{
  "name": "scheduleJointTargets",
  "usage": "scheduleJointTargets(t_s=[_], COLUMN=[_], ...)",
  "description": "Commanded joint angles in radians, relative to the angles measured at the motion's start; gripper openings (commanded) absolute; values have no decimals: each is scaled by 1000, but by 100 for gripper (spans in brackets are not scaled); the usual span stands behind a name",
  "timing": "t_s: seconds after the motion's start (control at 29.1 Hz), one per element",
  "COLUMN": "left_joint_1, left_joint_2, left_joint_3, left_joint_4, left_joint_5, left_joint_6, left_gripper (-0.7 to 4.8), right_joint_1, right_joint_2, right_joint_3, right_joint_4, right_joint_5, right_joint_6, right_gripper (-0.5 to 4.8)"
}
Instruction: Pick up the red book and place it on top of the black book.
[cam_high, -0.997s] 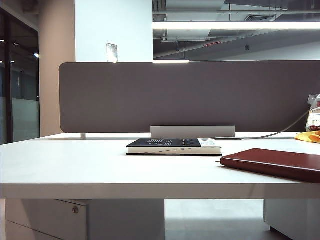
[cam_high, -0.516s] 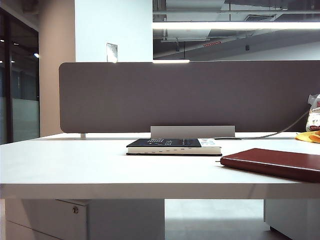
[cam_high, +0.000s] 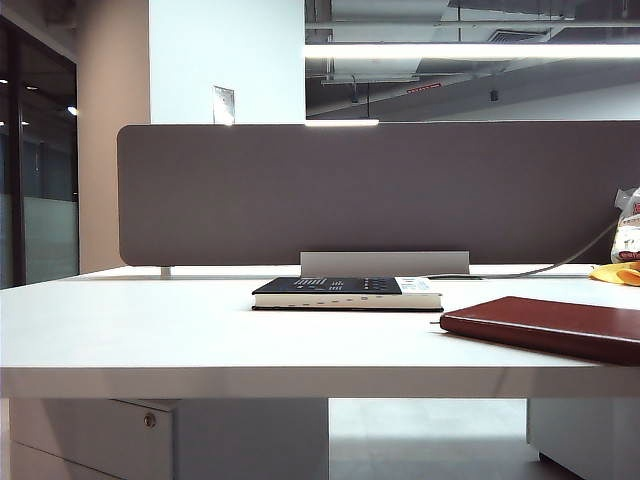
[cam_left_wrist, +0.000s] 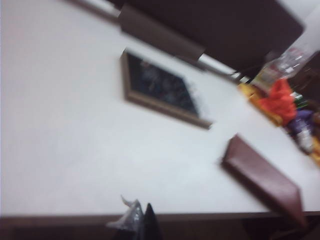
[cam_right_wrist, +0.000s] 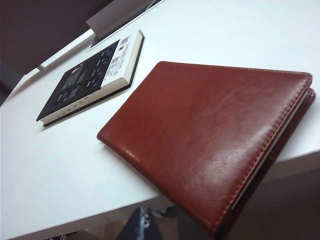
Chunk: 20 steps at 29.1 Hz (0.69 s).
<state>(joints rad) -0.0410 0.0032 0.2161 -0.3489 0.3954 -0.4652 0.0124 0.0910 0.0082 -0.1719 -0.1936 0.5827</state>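
Observation:
The red book (cam_high: 545, 327), thin with a maroon leather cover, lies flat at the front right of the white table (cam_high: 150, 330). One corner juts past the table's front edge in the right wrist view, red book (cam_right_wrist: 210, 135). The black book (cam_high: 345, 292), thicker and with small white print, lies further back near the middle, black book (cam_right_wrist: 90, 80). My right gripper (cam_right_wrist: 142, 225) is shut and empty, just off the table's front edge, short of the red book. My left gripper (cam_left_wrist: 142, 220) is shut too, at the front edge, far from both books (cam_left_wrist: 162, 89). Neither gripper shows in the exterior view.
A grey partition panel (cam_high: 370, 190) closes off the back of the table. Yellow and orange packets (cam_high: 615, 272) and a bag (cam_high: 628, 225) sit at the far right rear, seen as colourful clutter (cam_left_wrist: 280, 100) in the blurred left wrist view. A drawer cabinet (cam_high: 100, 435) stands under the table.

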Motion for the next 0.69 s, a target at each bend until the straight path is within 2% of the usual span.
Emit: scheduleJointTargets(t_s=[0.03,0.17,0.28,0.52,0.69], left_joint_1=[0,0,0,-1,-6], left_joint_2=[23,136,243,463,579], left_joint_3=[84,194,277,450,509], left_joint_4=[-71,-159,-213,-299,-323], left_joint_5=[31,149,209,234,232], left_joint_6=[2,26,74,231,326], left_gripper=[-6,-6,-6,-6,-6], right_joint_1=[0,0,0,0,0], right_joint_2=[0,0,0,0,0], right_joint_3=[1,1,1,1,1], right_joint_4=[9,9,9,9,8], right_joint_5=[11,10,10,8,-19], right_joint_6=[-7,-7,-7,-7,4], right_gripper=[-3,-3,-2,-2,-2])
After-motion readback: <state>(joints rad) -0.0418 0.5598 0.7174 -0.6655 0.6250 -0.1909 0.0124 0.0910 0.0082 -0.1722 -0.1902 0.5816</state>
